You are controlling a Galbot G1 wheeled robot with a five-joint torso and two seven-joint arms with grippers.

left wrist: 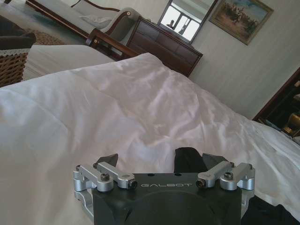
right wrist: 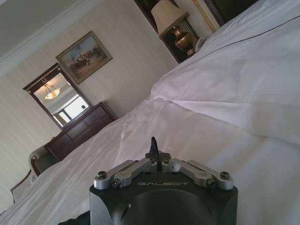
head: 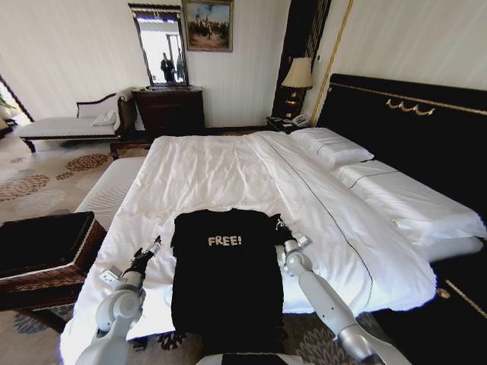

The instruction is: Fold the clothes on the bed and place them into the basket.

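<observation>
White duvet (head: pixel 228 171): left gripper (left wrist: pixel 161 161) spread, right gripper (right wrist: pixel 153 149) closed beside T-shirt (head: pixel 227 274)

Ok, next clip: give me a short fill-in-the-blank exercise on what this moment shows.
1. The white lettering on the black T-shirt reads ____.
2. The T-shirt lies on the white duvet of the ____.
3. The left end effector has its fingers ____.
4. The wicker basket stands on the robot's ____ side.

Missing words: FREE!; bed; open; left
</observation>
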